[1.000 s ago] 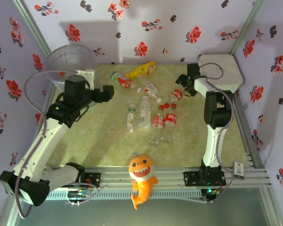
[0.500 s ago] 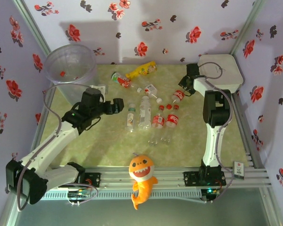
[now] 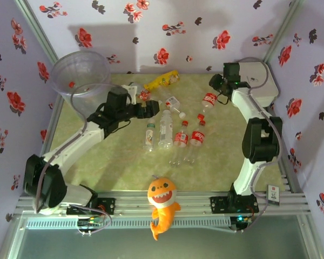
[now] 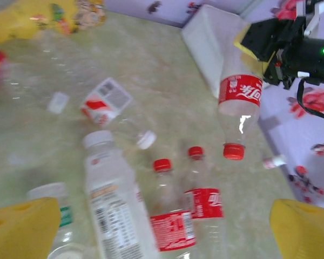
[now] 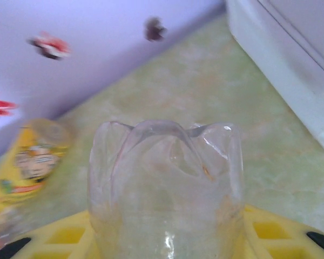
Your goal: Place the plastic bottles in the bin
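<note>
l arm runs low from near-left base toward mid table, elbow bent. left gripper (image 3: 150, 109) has fingers wide apart w/ nothing betw them, above the loose bottles (image 3: 181, 139) lying mid table. r arm stands tall, forearm reaching to far right. right gripper (image 3: 214, 90) is clamped on the base of a red-label bottle (image 3: 208, 101), cap end down, near the white box (image 3: 259, 81). bin (image 3: 78, 73) sits in far-left corner, well apart. yellow bottle (image 3: 162, 80) lies by far wall.

Yellow bottle (image 5: 29, 156), blurred, perhaps partly beyond the left edge
</note>
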Controlling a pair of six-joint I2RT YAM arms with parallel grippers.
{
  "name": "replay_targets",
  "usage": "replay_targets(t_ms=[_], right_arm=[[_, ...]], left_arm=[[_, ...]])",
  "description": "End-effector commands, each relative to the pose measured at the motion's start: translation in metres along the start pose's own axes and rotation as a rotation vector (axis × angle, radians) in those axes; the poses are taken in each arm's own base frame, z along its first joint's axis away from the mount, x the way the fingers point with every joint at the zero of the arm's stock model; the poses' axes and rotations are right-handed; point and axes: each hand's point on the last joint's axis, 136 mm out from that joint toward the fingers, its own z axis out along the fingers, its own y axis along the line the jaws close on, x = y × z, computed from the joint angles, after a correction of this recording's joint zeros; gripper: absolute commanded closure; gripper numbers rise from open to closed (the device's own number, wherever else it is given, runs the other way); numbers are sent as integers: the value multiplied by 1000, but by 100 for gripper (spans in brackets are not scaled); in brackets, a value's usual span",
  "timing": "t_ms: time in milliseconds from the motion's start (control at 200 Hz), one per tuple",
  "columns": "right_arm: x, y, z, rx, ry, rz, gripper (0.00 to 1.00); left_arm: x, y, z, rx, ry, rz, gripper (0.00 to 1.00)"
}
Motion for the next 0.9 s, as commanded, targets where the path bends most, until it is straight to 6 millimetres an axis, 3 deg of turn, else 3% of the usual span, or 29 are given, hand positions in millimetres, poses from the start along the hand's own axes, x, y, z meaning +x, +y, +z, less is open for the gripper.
replay_targets(t_ms=[0, 70, 285, 485, 595, 795, 895], right_arm=[[23, 44, -21, -183, 60, -76, 62], [40, 65, -36, -255, 90, -121, 67], [86, 114, -74, -474, 123, -174, 67], [90, 138, -97, -627, 115, -119, 68], [94, 146, -103, -680, 131, -106, 68], [97, 150, -102, -718, 136, -87, 69], [102, 153, -99, -737, 153, -72, 70]], left_arm=[[-12, -39, 14, 170, 21, 4, 0], [-11, -45, 25, 194, 46, 10, 0], [3, -60, 61, 262, 123, -17, 1], [23, -74, 85, 295, 176, -31, 3], [25, -81, 94, 333, 180, -52, 8], [31, -96, 107, 397, 204, -81, 9], [33, -99, 111, 411, 210, -90, 19]])
